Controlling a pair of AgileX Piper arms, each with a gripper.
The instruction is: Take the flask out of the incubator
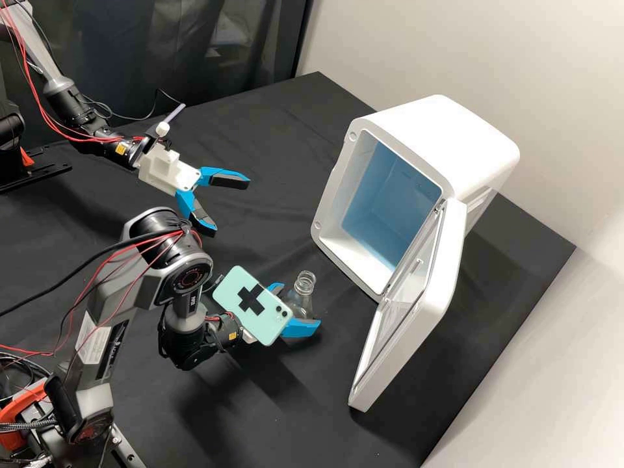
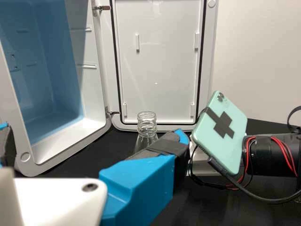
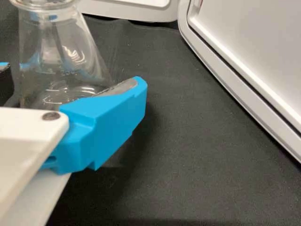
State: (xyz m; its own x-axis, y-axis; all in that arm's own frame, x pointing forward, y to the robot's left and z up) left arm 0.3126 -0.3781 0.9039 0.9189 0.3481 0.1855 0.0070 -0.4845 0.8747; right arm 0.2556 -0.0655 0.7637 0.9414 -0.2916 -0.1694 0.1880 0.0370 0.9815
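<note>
Pinches upright flask at base with right gripper, on bench just before open incubator. Holds left gripper spread above bench, apart from flask.

Flask: obscured portions
High view: base hidden behind mint-green phone and right end effector. Right wrist view: neck cut by frame edge.

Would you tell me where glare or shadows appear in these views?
Right wrist view: white highlights streak the flask. Left wrist view: a small bright spot glints on the incubator door. High view: broad, dark shadows on the bench under the right arm.
</note>
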